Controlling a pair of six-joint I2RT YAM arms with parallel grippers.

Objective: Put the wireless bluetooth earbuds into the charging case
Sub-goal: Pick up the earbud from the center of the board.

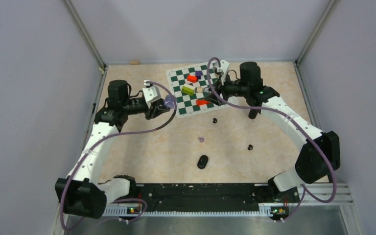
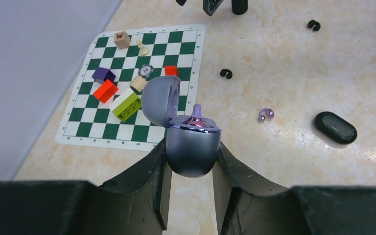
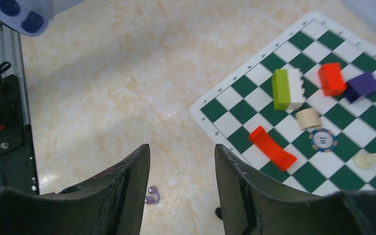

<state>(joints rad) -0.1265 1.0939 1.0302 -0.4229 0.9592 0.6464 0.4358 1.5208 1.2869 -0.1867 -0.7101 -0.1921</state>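
While the left gripper (image 2: 191, 159) pinches an open, rounded pale-purple charging case (image 2: 193, 152), the right gripper (image 3: 182, 152) hangs spread and empty.
One pale purple earbud (image 2: 196, 117) stands in the held case. A second purple earbud (image 2: 266, 115) lies on the beige marbled tabletop (image 2: 284, 73) near a shut black oval case (image 2: 335, 128). A black earbud (image 2: 225, 73) lies near the green-and-white chessboard mat (image 3: 235, 98), and another black bud (image 2: 314, 24) lies well apart.
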